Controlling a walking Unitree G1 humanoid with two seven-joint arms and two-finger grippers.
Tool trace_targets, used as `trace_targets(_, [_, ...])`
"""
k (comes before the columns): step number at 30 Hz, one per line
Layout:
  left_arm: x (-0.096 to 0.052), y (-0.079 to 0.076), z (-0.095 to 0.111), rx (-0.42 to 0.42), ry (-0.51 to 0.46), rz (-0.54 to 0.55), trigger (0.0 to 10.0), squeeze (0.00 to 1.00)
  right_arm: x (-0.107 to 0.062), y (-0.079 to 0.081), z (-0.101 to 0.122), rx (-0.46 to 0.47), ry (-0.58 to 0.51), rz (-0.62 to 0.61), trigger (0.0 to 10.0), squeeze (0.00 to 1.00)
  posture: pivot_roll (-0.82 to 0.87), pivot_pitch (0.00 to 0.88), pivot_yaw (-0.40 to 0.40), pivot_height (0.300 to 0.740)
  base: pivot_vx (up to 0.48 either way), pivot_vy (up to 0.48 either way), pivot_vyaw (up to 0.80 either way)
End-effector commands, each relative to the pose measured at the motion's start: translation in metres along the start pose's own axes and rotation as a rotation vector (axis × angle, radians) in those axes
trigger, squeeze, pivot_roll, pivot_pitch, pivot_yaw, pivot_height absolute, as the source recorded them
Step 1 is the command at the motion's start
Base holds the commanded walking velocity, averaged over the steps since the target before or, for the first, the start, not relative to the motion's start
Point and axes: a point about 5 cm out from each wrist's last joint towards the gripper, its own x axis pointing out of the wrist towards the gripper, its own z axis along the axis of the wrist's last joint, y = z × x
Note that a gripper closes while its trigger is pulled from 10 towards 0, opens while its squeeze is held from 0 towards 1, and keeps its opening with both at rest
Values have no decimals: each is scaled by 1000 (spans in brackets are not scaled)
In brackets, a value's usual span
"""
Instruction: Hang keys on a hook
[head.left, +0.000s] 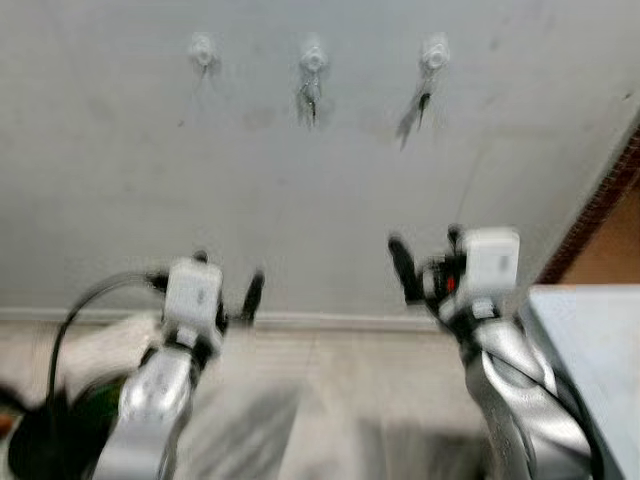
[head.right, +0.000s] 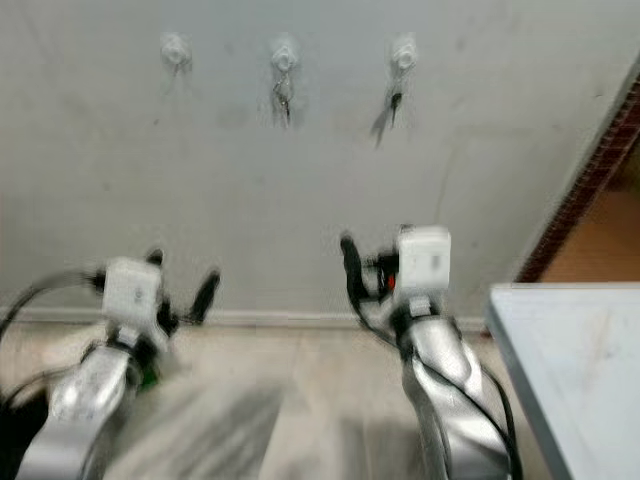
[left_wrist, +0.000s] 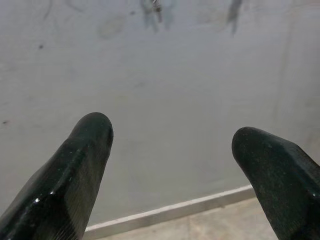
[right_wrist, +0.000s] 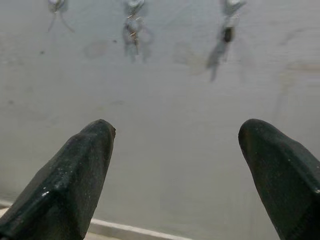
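Three white hooks sit in a row high on the grey wall. The middle hook carries a small bunch of keys hanging straight down against the wall. The right hook carries a second set of keys with a dark part, its shadow slanting down to the left. The left hook has only a thin shadow under it; whether anything hangs there is too blurred to tell.

Both grippers are raised in front of the wall, well below the hooks and apart from the keys. The left gripper has its jaws spread wide with nothing between them, pointing at the wall above the white skirting board. The right gripper also has its jaws wide and empty, facing the hooks.

A pale desk stands at the right, beside a brick edge. The floor is light tile.
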Motion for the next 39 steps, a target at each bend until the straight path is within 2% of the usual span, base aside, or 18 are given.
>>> trace_targets(1, [0, 5, 0, 15, 5, 11, 10000, 0, 3, 6, 4, 8, -16, 18, 10000, 0, 4, 0, 14, 740, -259, 0, 0])
trace_targets(13, [7, 5, 1, 12, -8, 9, 10000, 0, 9, 1, 9, 1, -34, 6, 10000, 0, 0, 0, 2, 740, 0, 0, 0])
trace_targets(20, [20, 6, 12, -25, -44, 12, 10000, 0, 24, -7, 21, -7, -68, -30, 10000, 0, -6, 0, 3, 740, 0, 0, -751])
trace_targets(22, [23, 5, 8, -3, -37, -13, 10000, 0, 28, -8, 20, -24, -68, -24, 10000, 0, -11, 0, 11, 740, 0, 0, -800])
trace_targets(25, [27, 8, 10, -22, -45, 10, 10000, 0, 32, -9, 23, -26, -79, -35, 10000, 0, -12, 0, 8, 740, 0, 0, -800])
trace_targets(34, [27, 1, 8, -70, -47, 5, 10000, 0, 35, -11, 24, -41, -82, -40, 10000, 0, -25, 0, 7, 740, 0, 0, -800])
trace_targets(39, [26, -2, 5, -78, -45, -18, 10000, 0, 35, -11, 23, -44, -80, -38, 10000, 0, -25, 0, 8, 740, 96, -163, -105])
